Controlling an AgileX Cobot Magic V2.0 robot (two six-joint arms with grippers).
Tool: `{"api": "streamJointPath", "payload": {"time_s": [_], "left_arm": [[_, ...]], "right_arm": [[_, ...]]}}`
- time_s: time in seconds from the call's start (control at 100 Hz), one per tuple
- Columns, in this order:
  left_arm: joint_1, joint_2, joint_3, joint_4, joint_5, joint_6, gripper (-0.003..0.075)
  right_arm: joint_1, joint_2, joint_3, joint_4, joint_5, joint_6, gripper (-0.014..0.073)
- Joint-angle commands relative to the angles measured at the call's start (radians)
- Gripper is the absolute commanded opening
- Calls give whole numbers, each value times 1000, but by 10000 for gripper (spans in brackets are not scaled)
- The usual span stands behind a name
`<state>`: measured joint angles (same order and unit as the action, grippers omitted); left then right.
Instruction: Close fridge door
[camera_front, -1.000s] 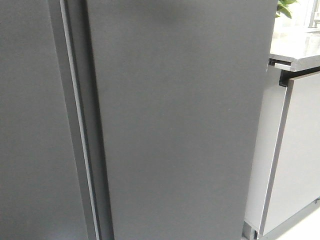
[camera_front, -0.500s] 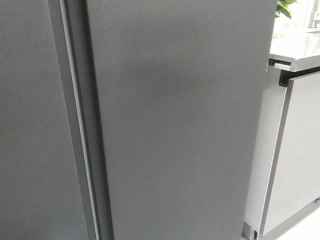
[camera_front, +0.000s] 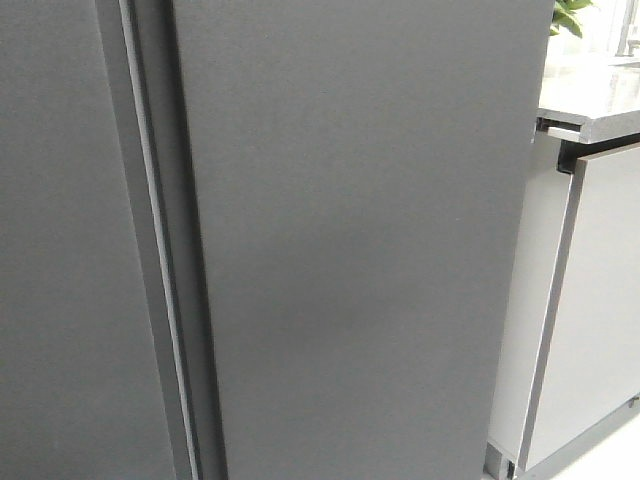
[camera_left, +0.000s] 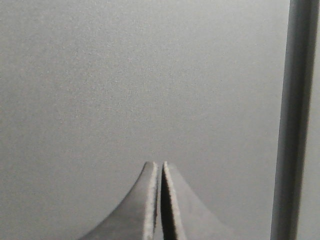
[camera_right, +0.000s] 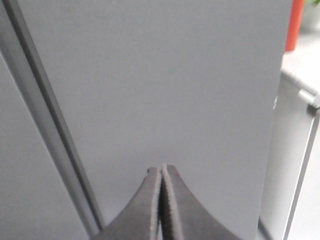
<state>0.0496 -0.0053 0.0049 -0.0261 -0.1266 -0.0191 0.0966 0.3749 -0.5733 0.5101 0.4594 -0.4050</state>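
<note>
Two fridge doors (camera_front: 360, 240), seemingly flush.

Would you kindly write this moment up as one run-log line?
door: tall matte dark-grey fridge doors look shut, only exterior showing | left gripper: shut, empty | right gripper: shut, empty | beside: light-grey cabinet front

A light-grey cabinet (camera_front: 590, 310) stands to the right of the tall dark panels. Its front panel (camera_front: 600, 300) has a darker grey edge and sits slightly proud of the white side panel (camera_front: 525, 300). A grey countertop (camera_front: 590, 100) lies on top of the cabinet, its surface brightly lit. Green plant leaves (camera_front: 572, 15) show at the upper right, behind the countertop. In the right wrist view, an orange-red object (camera_right: 296, 22) stands above the countertop; its kind cannot be determined.
</note>
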Motion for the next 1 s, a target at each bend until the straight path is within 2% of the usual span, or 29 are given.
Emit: {"api": "streamJointPath", "payload": {"time_s": [0.0,0.41,0.51,0.64,0.76,0.87,0.99], "left_arm": [[-1,-20,35,-4,-73,-4,-20],[-1,-20,35,-4,-73,-4,-20],[-1,-20,35,-4,-73,-4,-20],[-1,-20,35,-4,-73,-4,-20],[-1,-20,35,-4,-73,-4,-20],[-1,-20,35,-4,-73,-4,-20],[-1,-20,35,-4,-73,-4,-20]], "right_arm": [[-5,-36,15,27,-73,0,-46],[-5,-48,70,24,-36,0,-46],[-9,-68,88,-46,-79,-11,-46],[-81,-156,189,-49,-167,-11,-46],[-144,-258,319,-41,-240,-11,-46],[-147,-334,444,-41,-340,-11,-46],[-147,-393,554,29,-438,-11,-46]]}}
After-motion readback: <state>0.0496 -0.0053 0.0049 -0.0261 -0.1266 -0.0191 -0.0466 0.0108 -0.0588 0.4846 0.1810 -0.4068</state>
